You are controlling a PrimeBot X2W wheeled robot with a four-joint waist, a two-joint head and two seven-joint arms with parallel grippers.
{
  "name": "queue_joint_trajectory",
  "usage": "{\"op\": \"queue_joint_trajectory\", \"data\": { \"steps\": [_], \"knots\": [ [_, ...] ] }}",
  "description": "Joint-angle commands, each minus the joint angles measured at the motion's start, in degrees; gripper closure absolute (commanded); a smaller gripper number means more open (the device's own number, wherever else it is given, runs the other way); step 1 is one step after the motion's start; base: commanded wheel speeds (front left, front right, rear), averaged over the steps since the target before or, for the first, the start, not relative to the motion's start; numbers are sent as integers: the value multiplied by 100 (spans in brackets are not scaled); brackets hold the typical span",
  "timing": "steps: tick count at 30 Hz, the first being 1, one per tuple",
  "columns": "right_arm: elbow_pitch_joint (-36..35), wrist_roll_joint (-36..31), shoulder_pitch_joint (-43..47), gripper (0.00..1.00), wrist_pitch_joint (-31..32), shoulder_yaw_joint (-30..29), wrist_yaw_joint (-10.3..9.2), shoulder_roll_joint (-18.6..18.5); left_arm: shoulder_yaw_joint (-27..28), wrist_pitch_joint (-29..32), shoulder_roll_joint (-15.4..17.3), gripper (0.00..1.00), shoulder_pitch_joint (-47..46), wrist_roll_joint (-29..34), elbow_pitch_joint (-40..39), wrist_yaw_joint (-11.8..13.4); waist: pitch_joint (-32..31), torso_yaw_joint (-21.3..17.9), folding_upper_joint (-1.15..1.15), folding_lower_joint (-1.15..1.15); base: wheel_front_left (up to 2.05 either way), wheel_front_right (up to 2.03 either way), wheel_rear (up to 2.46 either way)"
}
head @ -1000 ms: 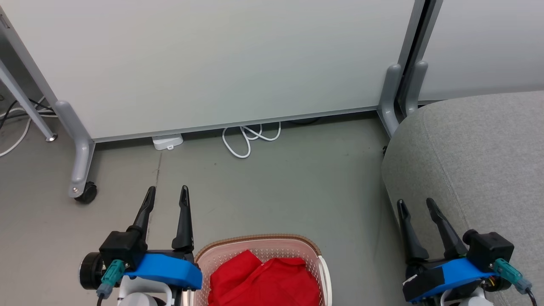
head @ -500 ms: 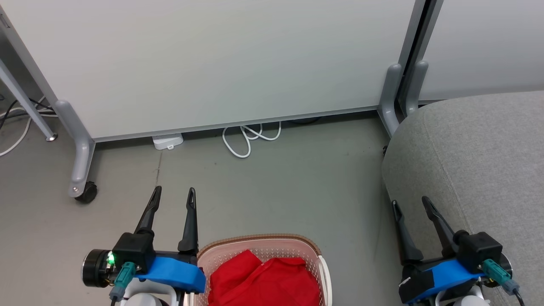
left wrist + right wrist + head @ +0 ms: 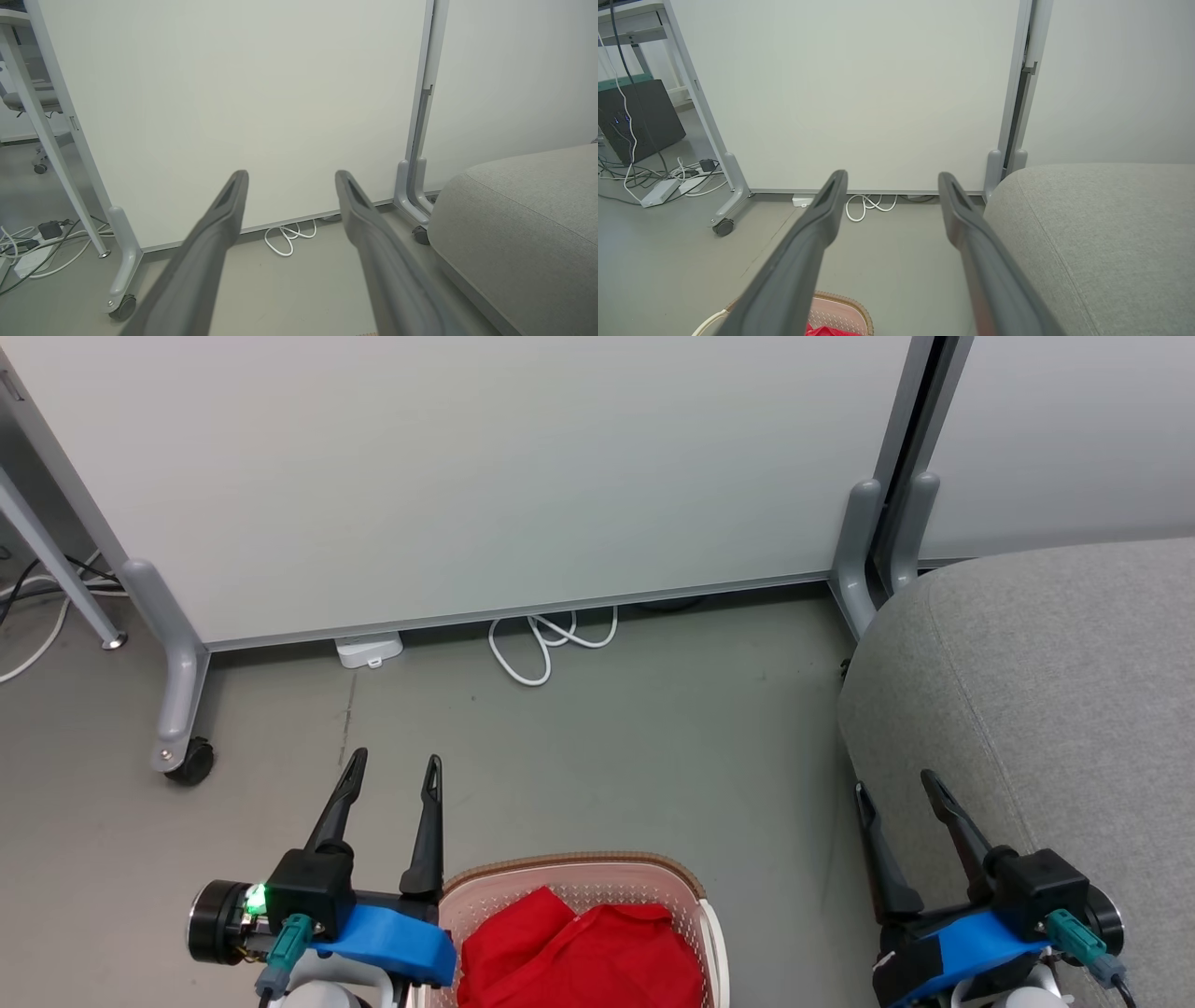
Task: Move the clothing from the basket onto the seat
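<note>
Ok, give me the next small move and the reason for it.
Probably draw the left end effector back and to the right, tipping it down over the clothing. It is open and empty, beside the left rim of the basket, with its fingers pointing past it towards the white partition. The red clothing lies bunched in the basket, not yet on the seat.

So the red clothing is bunched in a crumpled heap inside the basket, a pink plastic one with perforated walls and a brown band round the rim, sitting upright on the floor. The seat is a big grey fabric cushion with rounded edges and a seam, off to the basket's right with bare floor between them.
</note>
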Motion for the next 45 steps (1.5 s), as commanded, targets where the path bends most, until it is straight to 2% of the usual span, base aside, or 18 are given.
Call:
{"op": "queue_joint_trajectory", "data": {
  "steps": [1,14,25,36,45],
  "knots": [
    [9,-16,-46,0,-32,1,3,-34,-4,-30,-5,0,-73,-7,11,-8,-4,1,0,0,0,0,0],
    [35,23,-57,0,-32,5,3,-33,-13,-30,-6,0,-98,-50,70,-9,-14,0,0,0,0,0,0],
    [5,-7,-167,0,-32,41,3,-33,-197,-29,65,0,-466,113,522,-167,173,-50,0,0,0,0,0],
    [-62,-55,-509,0,-28,115,3,-32,-781,-24,322,0,-1210,80,1544,-237,817,-314,0,0,0,0,0],
    [-141,-38,-796,0,-28,151,3,-32,-1661,-24,545,0,-1781,-157,2391,-241,1398,-526,0,0,0,0,0]
  ]
}}
